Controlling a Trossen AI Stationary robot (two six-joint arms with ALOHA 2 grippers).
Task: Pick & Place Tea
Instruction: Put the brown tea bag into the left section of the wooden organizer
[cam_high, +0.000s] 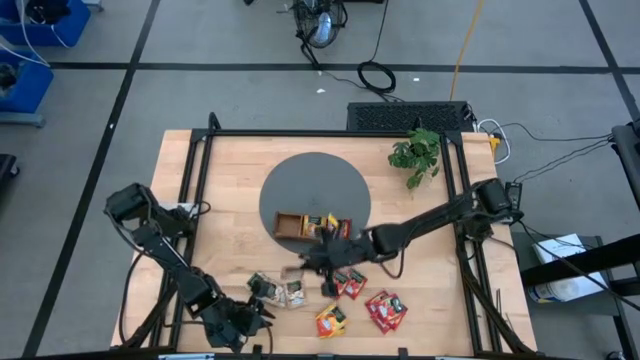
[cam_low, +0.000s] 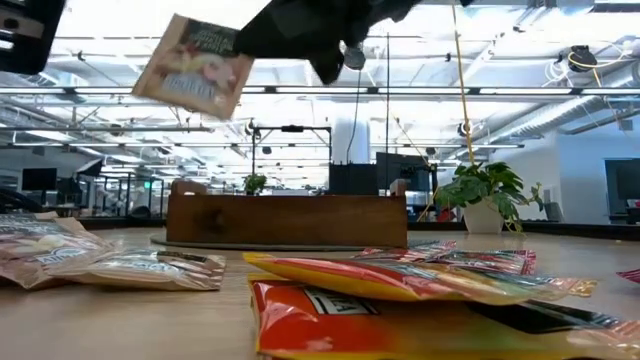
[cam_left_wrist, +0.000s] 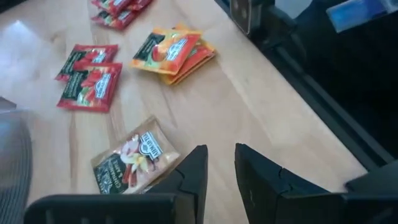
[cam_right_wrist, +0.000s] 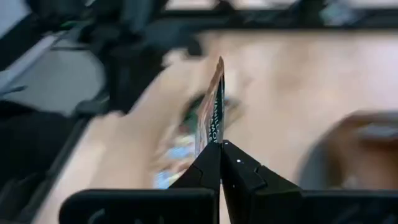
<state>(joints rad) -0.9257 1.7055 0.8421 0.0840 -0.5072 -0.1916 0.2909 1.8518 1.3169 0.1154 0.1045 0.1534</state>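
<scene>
Tea sachet (cam_right_wrist: 211, 112) pinched edge-on between right jaws, airborne.

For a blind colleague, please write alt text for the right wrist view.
The right gripper is shut on the edge of a tea sachet, holding it upright above the blurred wooden table.

Shiny little packets on pale wood, basically

The table (cam_high: 420, 300) is light wood with a smooth finish and visible grain, framed by black metal rails (cam_high: 330, 133), with a matt grey round mat (cam_high: 315, 180) in the middle. The tray (cam_low: 285, 220) is darker brown wood, fairly dull. The tea packets (cam_left_wrist: 173, 53) look like glossy printed foil or plastic, crinkly and catching the light. The left gripper (cam_left_wrist: 221, 180) fingers look like matt black plastic.
</scene>
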